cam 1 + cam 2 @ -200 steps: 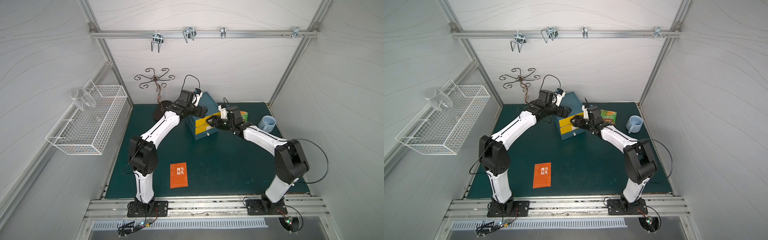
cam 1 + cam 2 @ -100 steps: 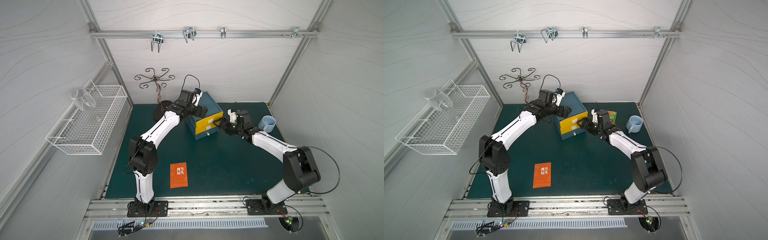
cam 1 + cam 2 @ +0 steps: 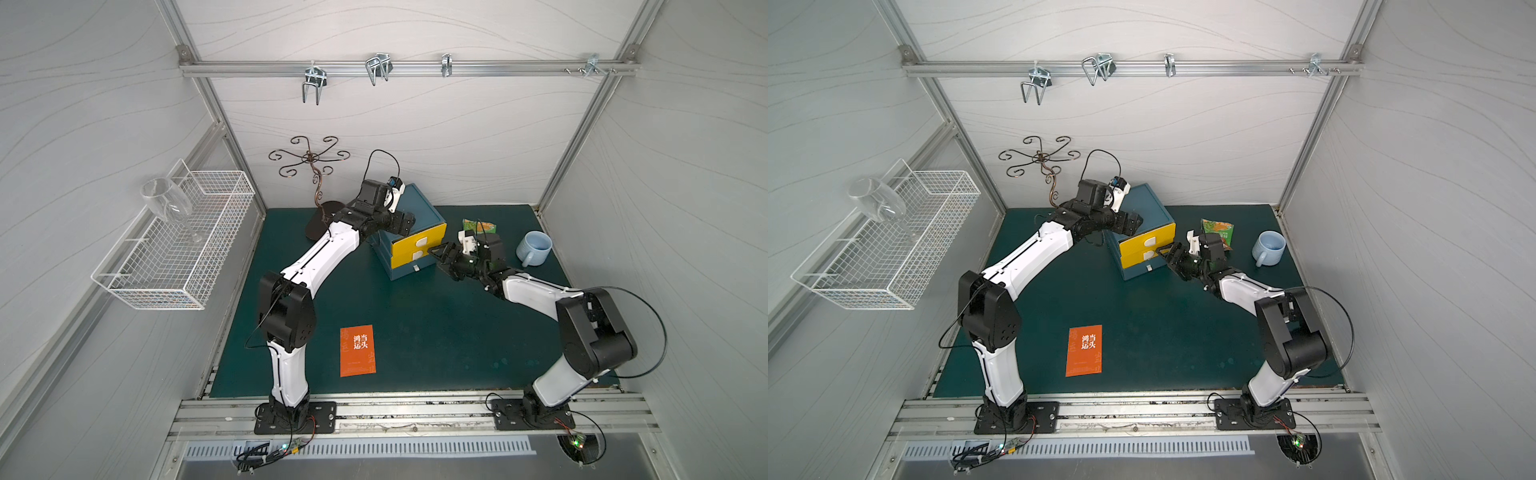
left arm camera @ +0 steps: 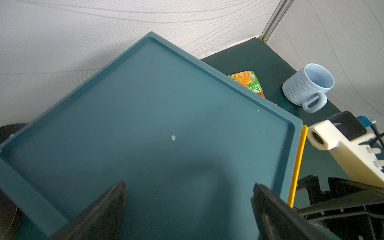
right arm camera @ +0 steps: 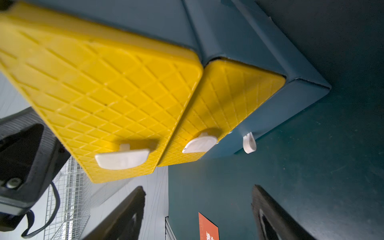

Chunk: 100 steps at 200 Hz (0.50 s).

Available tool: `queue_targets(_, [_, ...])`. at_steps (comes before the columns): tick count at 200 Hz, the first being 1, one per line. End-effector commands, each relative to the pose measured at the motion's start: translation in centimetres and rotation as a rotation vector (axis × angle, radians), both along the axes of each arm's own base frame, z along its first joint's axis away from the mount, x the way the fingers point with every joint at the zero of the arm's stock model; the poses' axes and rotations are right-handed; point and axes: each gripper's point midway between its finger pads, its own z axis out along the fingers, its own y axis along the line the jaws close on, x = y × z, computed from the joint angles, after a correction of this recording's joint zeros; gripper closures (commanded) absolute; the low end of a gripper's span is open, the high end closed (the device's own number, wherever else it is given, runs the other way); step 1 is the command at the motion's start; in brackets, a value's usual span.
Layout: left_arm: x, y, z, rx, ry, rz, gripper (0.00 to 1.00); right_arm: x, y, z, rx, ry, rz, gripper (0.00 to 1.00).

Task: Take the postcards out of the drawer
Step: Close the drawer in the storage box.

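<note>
An orange postcard (image 3: 357, 350) with white characters lies flat on the green mat near the front; its corner shows in the right wrist view (image 5: 207, 228). The teal drawer cabinet (image 3: 415, 208) stands at the back, with two yellow drawer fronts above a teal one. The top yellow drawer (image 5: 99, 93) stands out slightly past the second (image 5: 228, 104); its inside is hidden. My right gripper (image 3: 436, 255) is open and empty, just right of the white handles (image 5: 122, 159). My left gripper (image 4: 189, 193) is open over the cabinet top (image 4: 145, 124).
A green snack packet (image 3: 481, 226) and a light blue mug (image 3: 534, 247) sit right of the cabinet, behind my right arm. A curly metal stand (image 3: 316, 183) rises at the back left. A wire basket (image 3: 178, 245) with a wine glass (image 3: 166, 203) hangs on the left wall.
My right gripper drew back to the right, off the yellow drawer fronts, then moved slightly toward the front of the table. The top yellow drawer now stands out slightly. The left arm has stayed put.
</note>
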Motion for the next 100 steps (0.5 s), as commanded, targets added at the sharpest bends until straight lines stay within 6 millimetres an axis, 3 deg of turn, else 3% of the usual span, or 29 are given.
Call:
queue_targets(1, [-1.4, -0.2, -0.1, 0.018, 0.059, -0.025, 0.01, 0.9, 0.0, 0.0, 0.069, 0.024, -0.033, 0.2])
queue_targets(72, [-2.1, -0.1, -0.8, 0.016, 0.089, -0.028, 0.01, 3.9, -0.3, 0.6, 0.171, 0.048, -0.138, 0.21])
queue_targets(100, [-2.3, -0.1, -0.8, 0.014, 0.089, -0.031, 0.01, 4.6, -0.4, -0.1, 0.172, 0.091, -0.162, 0.21])
